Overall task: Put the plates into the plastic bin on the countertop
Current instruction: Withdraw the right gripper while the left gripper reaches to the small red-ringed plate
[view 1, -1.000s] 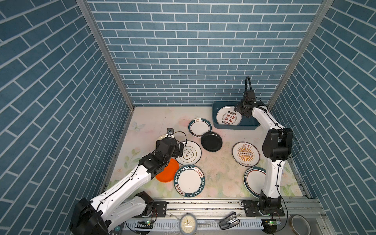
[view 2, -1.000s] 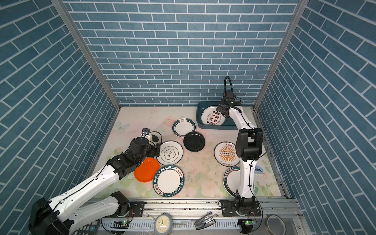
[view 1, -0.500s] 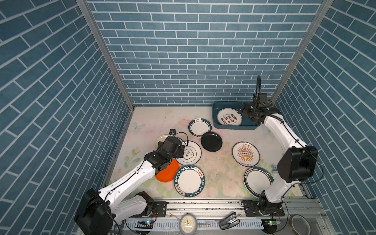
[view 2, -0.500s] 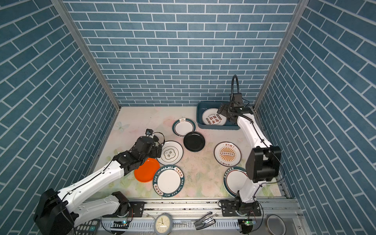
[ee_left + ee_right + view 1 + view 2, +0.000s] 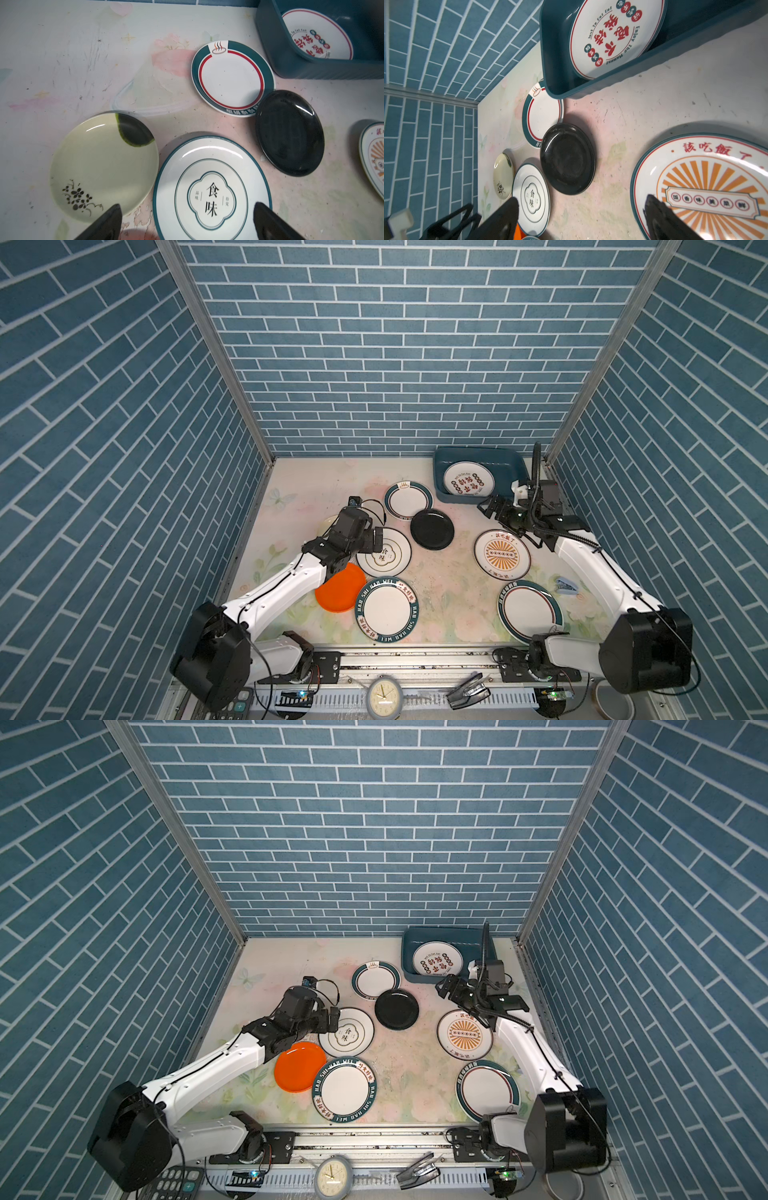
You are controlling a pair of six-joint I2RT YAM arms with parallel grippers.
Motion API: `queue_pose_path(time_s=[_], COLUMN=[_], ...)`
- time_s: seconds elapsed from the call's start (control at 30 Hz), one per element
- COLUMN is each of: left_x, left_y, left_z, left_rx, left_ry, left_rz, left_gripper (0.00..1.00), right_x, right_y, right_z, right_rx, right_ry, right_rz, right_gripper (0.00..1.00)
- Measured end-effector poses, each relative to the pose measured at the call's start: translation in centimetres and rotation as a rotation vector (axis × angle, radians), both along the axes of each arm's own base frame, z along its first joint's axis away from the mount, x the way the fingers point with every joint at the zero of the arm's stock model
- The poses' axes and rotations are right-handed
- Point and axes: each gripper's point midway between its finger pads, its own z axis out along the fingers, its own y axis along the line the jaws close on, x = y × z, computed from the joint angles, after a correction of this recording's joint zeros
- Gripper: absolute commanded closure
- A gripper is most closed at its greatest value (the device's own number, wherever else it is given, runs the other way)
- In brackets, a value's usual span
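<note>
The left gripper hung spread wide and empty, well above the left edge of the white plate with the quatrefoil mark. In the left wrist view that plate lay flat between and just ahead of the fingers, with the pale green plate just beside it. The plate was round, with no long axis to line up with, so any stretch of rim would probably serve. From there the plastic bin lay well apart at the far right of the surface, beyond the black plate, its long side running across both top views. It held one printed plate

The right gripper was likewise spread and carried nothing. It hovered between the bin's near wall and the sunburst plate, which lay flat just on the robot's side of it. This arm was clearly the nearer one to the bin, so a short carry looked likely for it
</note>
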Motion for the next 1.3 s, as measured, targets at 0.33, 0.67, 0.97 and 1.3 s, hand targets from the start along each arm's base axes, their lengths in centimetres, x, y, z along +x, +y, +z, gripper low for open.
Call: queue_pose_path(time_s=[0.33, 0.67, 0.97, 1.3], left_x=[5.9, 11.1, 14.1, 15.1], left_y=[-1.3, -1.5, -4.0, -4.8], left_z=[-0.1, -2.8, -2.6, -5.4], left_rx=[-0.172, -0.345, -0.439, -0.464], left_ry=[0.010, 0.059, 0.074, 0.141], left_rz=[0.027, 0.049, -0.004, 0.010], left_gripper=[0.07, 0.25, 0.31, 0.39], right_x=[-5.0, -7.1, -8.0, -7.8], right_y=[-0.1, -0.6, -0.7, -0.7], right_z=[0.6, 0.9, -0.8, -0.8], right_rx=[0.043, 0.041, 0.039, 0.040], right_ry=[-0.076, -0.089, -0.071, -0.077], right_rz=[0.036, 0.032, 0.031, 0.031], right_gripper=[0.06, 0.05, 0.06, 0.06])
